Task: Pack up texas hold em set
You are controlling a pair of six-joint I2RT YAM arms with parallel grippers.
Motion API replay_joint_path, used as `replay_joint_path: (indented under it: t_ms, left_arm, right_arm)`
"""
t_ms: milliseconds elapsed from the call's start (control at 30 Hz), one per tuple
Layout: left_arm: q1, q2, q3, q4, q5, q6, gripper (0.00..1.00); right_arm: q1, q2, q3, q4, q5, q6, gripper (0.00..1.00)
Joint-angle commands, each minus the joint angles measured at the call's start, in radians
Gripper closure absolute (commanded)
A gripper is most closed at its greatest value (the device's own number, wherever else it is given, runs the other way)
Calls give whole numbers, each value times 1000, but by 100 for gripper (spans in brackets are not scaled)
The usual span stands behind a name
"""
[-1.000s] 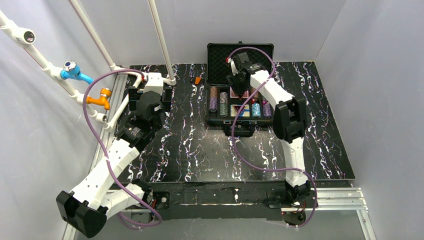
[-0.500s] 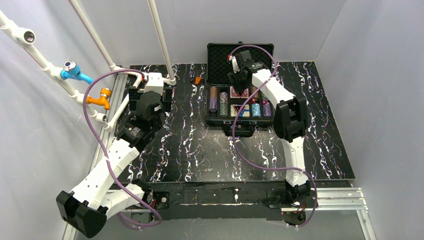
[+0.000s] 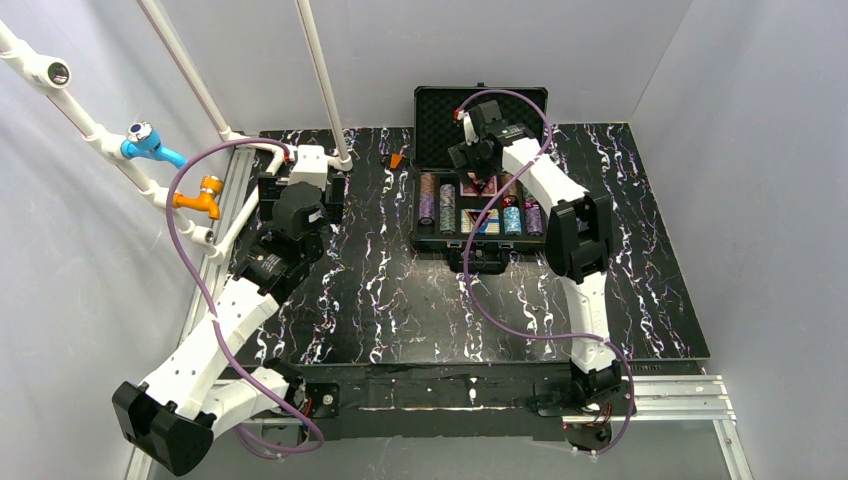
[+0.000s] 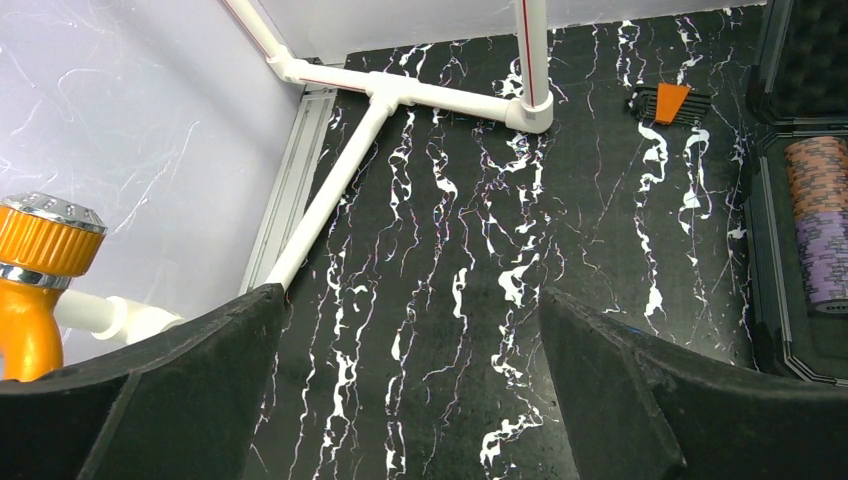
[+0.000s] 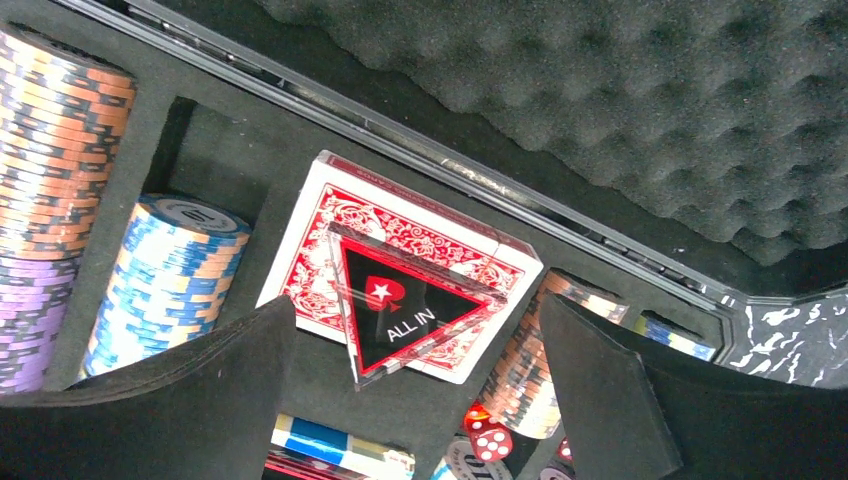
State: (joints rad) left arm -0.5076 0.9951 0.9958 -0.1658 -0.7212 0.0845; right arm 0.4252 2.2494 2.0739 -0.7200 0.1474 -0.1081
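Observation:
The black case (image 3: 428,238) lies open at the back of the table, its foam-lined lid (image 5: 600,110) upright behind it. Chip stacks (image 5: 170,270) fill its slots, orange and purple ones (image 4: 822,215) at the left end. A red card deck (image 5: 330,225) lies in the middle slot with a red "ALL IN" triangle (image 5: 400,305) resting on top. Red dice (image 5: 490,440) sit lower down. My right gripper (image 5: 415,300) hovers open just above the triangle, touching nothing. My left gripper (image 4: 412,300) is open over bare table, left of the case.
A small orange tool (image 4: 672,100) lies on the table just left of the lid. White pipe framing (image 4: 400,95) with an orange valve (image 4: 40,250) and a blue valve (image 3: 150,140) runs along the left side. Grey walls enclose the table.
My right jaws have opened wide and the gripper has drawn back a little toward the lid, with the triangle lying free on the red deck. The left arm has not moved.

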Motion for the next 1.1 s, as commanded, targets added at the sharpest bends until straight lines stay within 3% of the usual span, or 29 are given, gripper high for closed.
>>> replay_joint_path:
  t_ms: [0, 300, 533, 767, 933, 1067]
  left_arm:
    - [4, -4, 35, -9, -3, -13, 2]
    - [4, 57, 43, -31, 72, -16, 2]
    - [4, 146, 81, -89, 200, -52, 2]
    - [4, 266, 138, -160, 392, -77, 5]
    - [4, 368, 193, -209, 565, -138, 12]
    - [4, 481, 256, -252, 685, -180, 25]
  right_arm:
    - [-5, -43, 35, 35, -42, 54, 2]
    - [-5, -232, -127, 82, -29, 140, 2]
    - [-15, -465, -413, 178, 65, 213, 2]
    - [-106, -620, -675, 240, 48, 292, 3]
    - [-209, -688, -803, 287, -24, 341, 13]
    - [-259, -700, -856, 295, -35, 353, 23]
